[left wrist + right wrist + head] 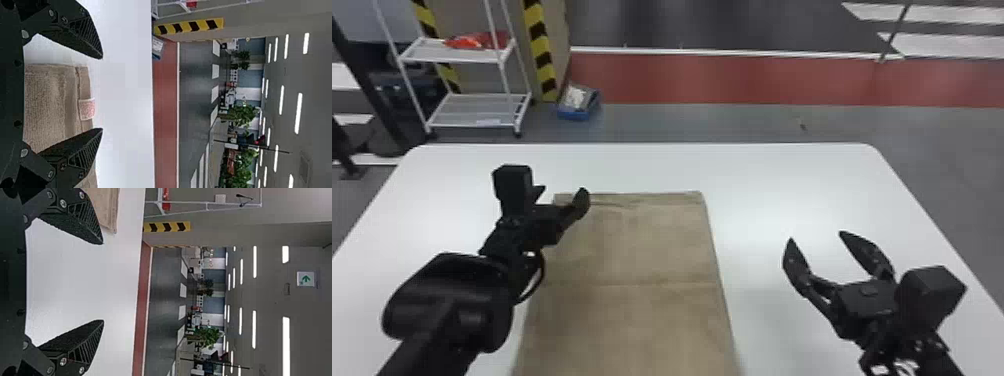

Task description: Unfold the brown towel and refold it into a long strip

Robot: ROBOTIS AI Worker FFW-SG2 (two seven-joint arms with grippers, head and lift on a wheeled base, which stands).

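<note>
Nearest me, the brown towel (pixel 637 325) lies flat along the bench (pixel 782 175), left of centre, running out of my head view. It looks light and limp; I can't crush it, but I expect it to sag and ruck if one side alone is pulled. A crease (pixel 657 284) crosses it midway. To its right, my right hand (pixel 816 237) hangs with fingers spread, holding nothing. Farther off, my left hand (pixel 101 94) is spread too, empty, over the far left corner by a sewn label (pixel 86 109). I'd pinch that far hem (pixel 662 199) at both corners, taking every layer wanted, pads low, keeping it taut.
</note>
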